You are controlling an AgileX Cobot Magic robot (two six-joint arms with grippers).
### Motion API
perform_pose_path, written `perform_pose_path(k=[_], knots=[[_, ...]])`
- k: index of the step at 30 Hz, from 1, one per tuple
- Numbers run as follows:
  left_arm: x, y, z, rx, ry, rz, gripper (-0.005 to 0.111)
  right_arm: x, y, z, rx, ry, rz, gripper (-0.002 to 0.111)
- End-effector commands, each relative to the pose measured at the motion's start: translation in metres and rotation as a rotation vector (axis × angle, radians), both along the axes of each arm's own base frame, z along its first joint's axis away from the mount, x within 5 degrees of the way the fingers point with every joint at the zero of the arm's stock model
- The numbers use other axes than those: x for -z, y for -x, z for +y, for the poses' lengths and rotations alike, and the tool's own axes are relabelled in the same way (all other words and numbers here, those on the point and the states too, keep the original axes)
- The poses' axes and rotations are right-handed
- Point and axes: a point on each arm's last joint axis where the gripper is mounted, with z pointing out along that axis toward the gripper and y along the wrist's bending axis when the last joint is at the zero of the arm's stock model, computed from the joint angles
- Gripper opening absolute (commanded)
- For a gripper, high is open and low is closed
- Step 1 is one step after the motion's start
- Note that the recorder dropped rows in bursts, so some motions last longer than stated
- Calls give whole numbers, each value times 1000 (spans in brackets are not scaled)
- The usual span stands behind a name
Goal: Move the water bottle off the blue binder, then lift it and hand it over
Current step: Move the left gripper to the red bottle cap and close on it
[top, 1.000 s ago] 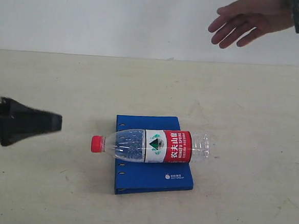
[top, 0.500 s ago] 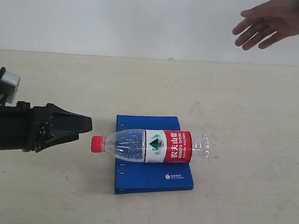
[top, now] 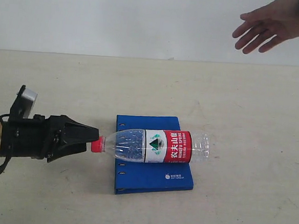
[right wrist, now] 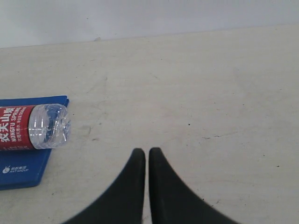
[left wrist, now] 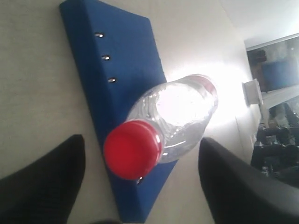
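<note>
While bottle (top: 155, 145) lies on binder (top: 150, 179), left gripper (top: 94, 135) at cap (left wrist: 133, 149)

Nothing done yet: clearing the bottle, lift and handover all remain. A hand (top: 266, 25) waits open, well beyond. Jaws of the left gripper stand wide, cap just ahead between their tips, bottle stretching straight away across binder. Contact not discernible. Empty right gripper (right wrist: 147, 151) pinched closed, bottle's base ahead and aside.

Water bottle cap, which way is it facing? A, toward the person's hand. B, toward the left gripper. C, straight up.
B: the water bottle lies on its side across the blue binder, with its red cap right at the tips of the open left gripper.
</note>
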Motion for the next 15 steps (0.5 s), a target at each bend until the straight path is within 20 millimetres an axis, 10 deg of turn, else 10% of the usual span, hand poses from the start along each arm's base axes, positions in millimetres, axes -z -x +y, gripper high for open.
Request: perform_pose_path(k=[1,15], knots=[[0,-5,-3,19,47,-25,65,-1,0,0,0,7,-14,0],[17,-8,-8,20,52,13,65,-1,0,0,0,7,-14,0]])
